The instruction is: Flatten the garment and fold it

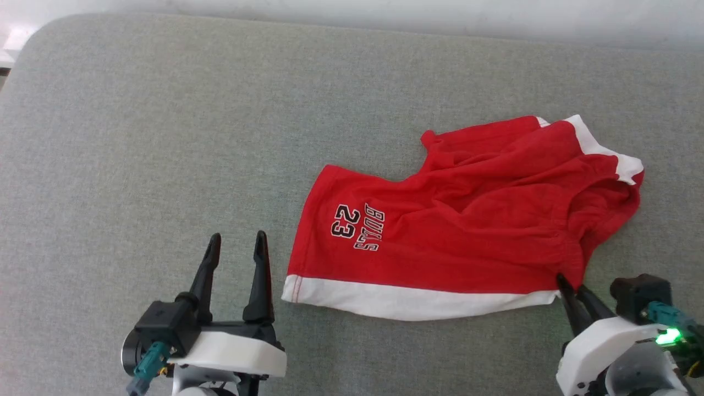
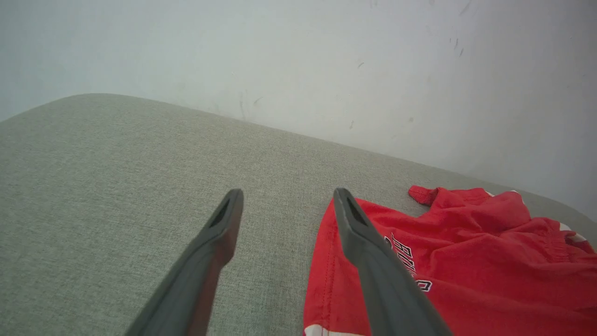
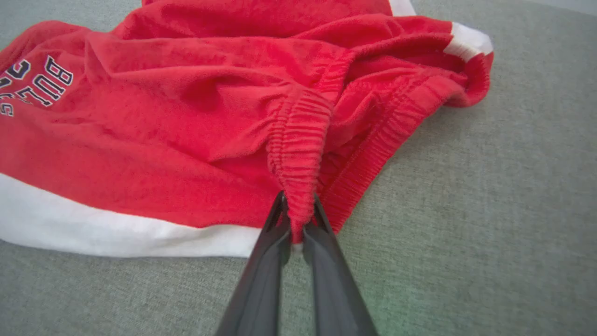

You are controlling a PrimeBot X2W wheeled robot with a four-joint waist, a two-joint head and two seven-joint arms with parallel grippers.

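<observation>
1. As I look down through the head view, the counter (image 1: 165, 137) is a broad pad covered in grey-green woven fabric, with a rounded corner at 10 o'clock.
2. From the left wrist view, a plain whitish wall (image 2: 298, 56) with a few faint scuff marks rises right behind the counter's far edge.
3. The garment (image 1: 440, 231), a pair of red shorts, lies on the counter toward 3 o'clock of the head view. Its left leg is fairly flat and its right end is bunched into folds.
4. A white stripe (image 1: 412, 297) runs along the garment's near edge, and the "BULLS 23" print (image 1: 357, 225) sits on the flat leg.
5. My right gripper (image 1: 569, 283) is at 5 o'clock. Its jaws are pinched together on the gathered elastic waistband (image 3: 298, 140), and a fold of it stands up between the tips in the right wrist view.
6. My left gripper (image 1: 237, 235) is at 7 o'clock, with its jaws spread wide over bare counter just beside the garment's leg hem. The tips do not touch the fabric.
7. A green light (image 1: 668, 336) glows on the right wrist.
</observation>
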